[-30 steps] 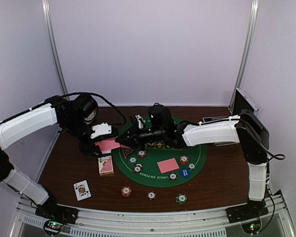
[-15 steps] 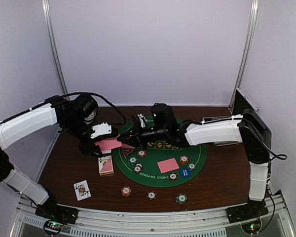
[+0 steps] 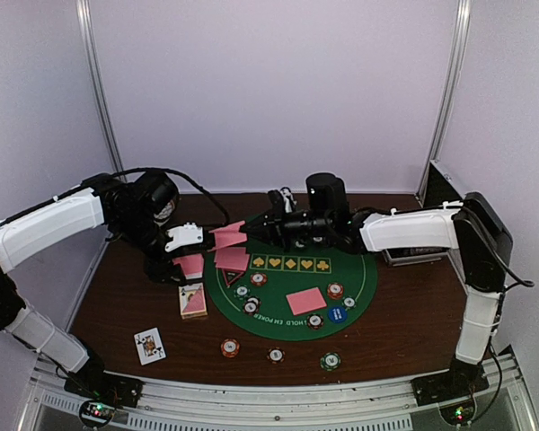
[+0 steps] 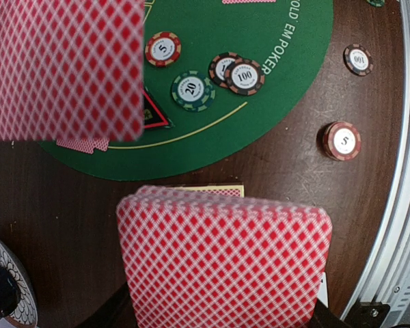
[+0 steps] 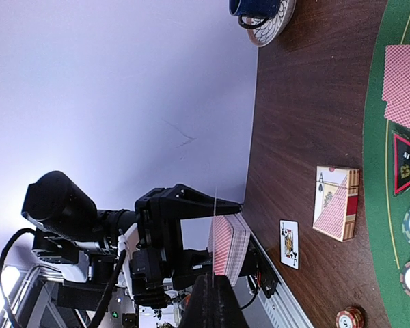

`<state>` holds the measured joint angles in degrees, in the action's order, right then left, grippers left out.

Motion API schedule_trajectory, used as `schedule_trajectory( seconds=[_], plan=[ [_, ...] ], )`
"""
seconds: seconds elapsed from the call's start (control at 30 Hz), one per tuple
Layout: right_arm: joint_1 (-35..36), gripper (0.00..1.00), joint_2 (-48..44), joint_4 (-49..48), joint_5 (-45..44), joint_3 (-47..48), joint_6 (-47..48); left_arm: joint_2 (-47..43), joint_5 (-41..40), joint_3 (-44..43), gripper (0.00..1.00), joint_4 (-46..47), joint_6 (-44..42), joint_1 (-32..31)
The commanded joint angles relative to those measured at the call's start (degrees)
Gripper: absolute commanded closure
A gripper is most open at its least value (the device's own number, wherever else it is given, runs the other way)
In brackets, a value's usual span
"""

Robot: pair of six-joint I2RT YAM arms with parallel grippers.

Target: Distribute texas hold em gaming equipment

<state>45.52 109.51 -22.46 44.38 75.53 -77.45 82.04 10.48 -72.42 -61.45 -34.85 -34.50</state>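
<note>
Green "EM POKER" mat [image 4: 198,27], "100" chip [image 4: 246,75]

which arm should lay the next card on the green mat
Right: the right gripper pinches a single card at the green mat's edge; the left gripper is shut on the deck, beside the mat.

The brown table [image 3: 117,314] holds a round green mat [image 3: 364,287] in the middle. A card box [image 3: 193,301] lies just left of the mat. A face-up card [image 3: 149,346] lies at the lower left. Below the mat sit a red chip [image 3: 230,347], a dark chip [image 3: 276,356] and a green chip [image 3: 331,361].
</note>
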Motion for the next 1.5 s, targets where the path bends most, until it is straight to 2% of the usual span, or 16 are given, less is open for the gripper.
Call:
schedule_trajectory(
  seconds=[0.0, 0.17, 0.4, 0.57, 0.97, 1.47],
  plan=[
    [-2.9, 1.0, -3.4, 1.8, 2.1, -1.0, 2.1, -1.1, 0.2, -0.6, 0.78, 1.2, -0.4, 0.1],
    [-9.7, 1.0, -3.2, 7.5, 3.1, -0.3, 6.3, -1.2, 0.4, -0.6, 0.78, 1.2, -0.4, 0.1],
    [-19.3, 1.0, 2.5, 27.4, 0.4, 9.4, 19.7, -1.4, 0.3, -0.5, 0.78, 1.0, -0.1, 0.1],
    [-23.8, 1.0, 9.6, 30.5, -1.8, 15.3, 23.1, -1.6, 0.6, -0.3, 0.78, 0.9, 0.0, 0.1],
    [-25.8, 1.0, 20.8, 39.2, -6.9, 29.9, 28.4, -1.2, 1.0, -0.4, 0.78, 0.8, 0.0, 0.1],
    [-27.9, 1.0, 24.7, 44.0, -10.2, 32.2, 32.0, -1.5, 0.9, -0.2, 0.77, 0.8, -0.1, 0.1]
  ],
)
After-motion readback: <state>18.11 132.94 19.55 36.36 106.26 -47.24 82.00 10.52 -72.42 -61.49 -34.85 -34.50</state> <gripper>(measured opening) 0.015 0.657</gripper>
